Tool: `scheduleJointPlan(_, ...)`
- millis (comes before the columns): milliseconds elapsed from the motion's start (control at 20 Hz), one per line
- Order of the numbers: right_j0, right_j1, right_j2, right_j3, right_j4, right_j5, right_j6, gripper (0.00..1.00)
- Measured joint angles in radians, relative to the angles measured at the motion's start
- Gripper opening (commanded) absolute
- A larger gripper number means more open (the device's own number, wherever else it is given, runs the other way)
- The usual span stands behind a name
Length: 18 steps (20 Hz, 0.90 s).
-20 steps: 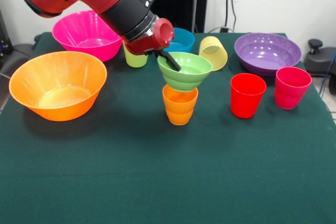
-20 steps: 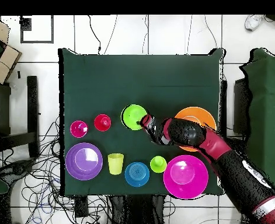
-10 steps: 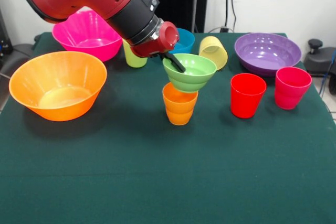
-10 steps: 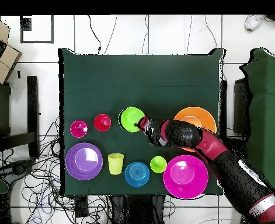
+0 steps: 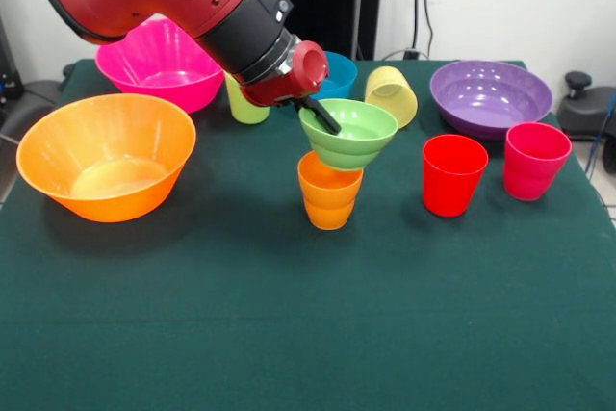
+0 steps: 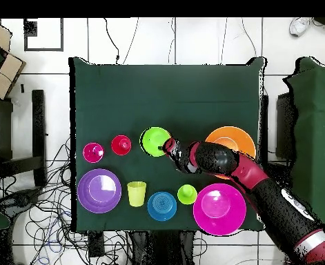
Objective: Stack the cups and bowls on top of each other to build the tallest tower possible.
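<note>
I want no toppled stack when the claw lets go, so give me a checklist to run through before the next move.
1. Claw grips light green bowl by its rim: ok.
2. Bowl centred over orange cup: not ok, it sits offset toward the red cup.
3. Bowl level: not ok, tilted.
4. Bowl resting on the cup's rim: cannot tell.
5. Orange cup upright: ok.
6. Blue bowl free for the next pick: ok.

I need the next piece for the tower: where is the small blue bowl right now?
In the front view the small blue bowl sits at the table's far side, partly behind the arm, between the lime green cup and the pale yellow cup.
</note>
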Motion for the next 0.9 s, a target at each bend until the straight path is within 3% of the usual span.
scheduleJointPlan(900, 0.000, 0.000, -0.002, -0.027, -0.036, 0.000, 0.000, 0.00)
